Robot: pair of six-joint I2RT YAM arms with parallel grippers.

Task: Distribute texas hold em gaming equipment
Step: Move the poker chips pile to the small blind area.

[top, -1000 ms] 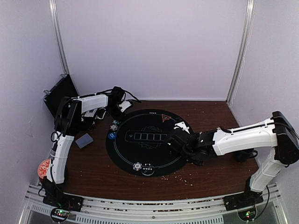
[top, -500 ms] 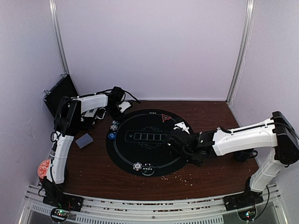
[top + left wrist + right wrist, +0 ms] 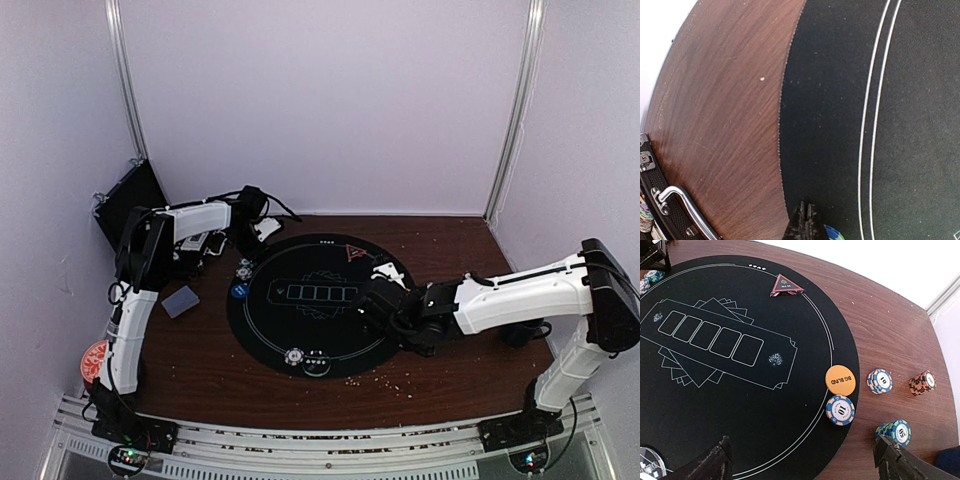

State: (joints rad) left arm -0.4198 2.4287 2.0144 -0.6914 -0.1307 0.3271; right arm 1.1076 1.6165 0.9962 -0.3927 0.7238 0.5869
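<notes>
Right gripper (image 3: 805, 466) spread wide with nothing held, blue chip stack (image 3: 840, 410) at its 1 o'clock on the mat (image 3: 740, 410) rim, right arm nearer, left gripper (image 3: 804, 222) closed at mat's 11 o'clock.

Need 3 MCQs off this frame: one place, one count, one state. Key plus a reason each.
1. Where is the orange button? A: on the black mat, near its rim. B: off the mat. C: at the mat's centre.
2. How many card outlines in the printed row? A: three. B: five. C: seven.
3. The right gripper is: A: shut, empty. B: shut on the button. C: open.
1 A: black mat under it, edge close by. 2 B: five boxes side by side. 3 C: jaws far apart, nothing between.
</notes>
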